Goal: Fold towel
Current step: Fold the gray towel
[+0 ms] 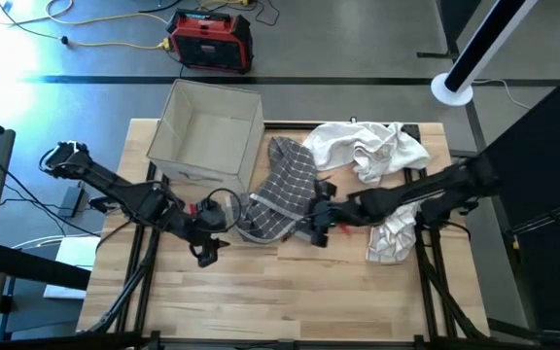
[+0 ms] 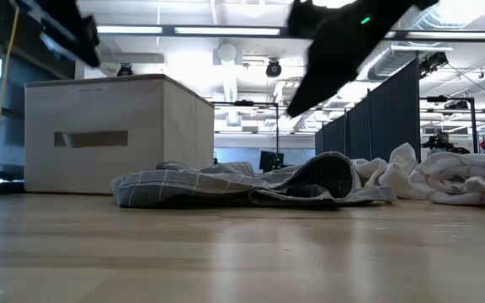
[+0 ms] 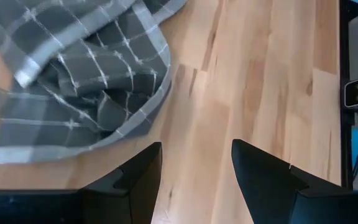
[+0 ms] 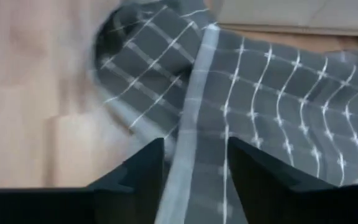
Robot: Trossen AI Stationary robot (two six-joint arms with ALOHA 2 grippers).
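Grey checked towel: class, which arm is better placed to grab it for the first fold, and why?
Probably the right. The right gripper hangs open directly over the grey checked towel, while the left gripper, also open, looks at bare table beside the towel's edge.

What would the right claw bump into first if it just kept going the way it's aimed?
Probably the gray plaid towel: the right gripper, fingers open, points straight at its pale striped edge, with nothing between. Its height above the cloth is hard to judge.
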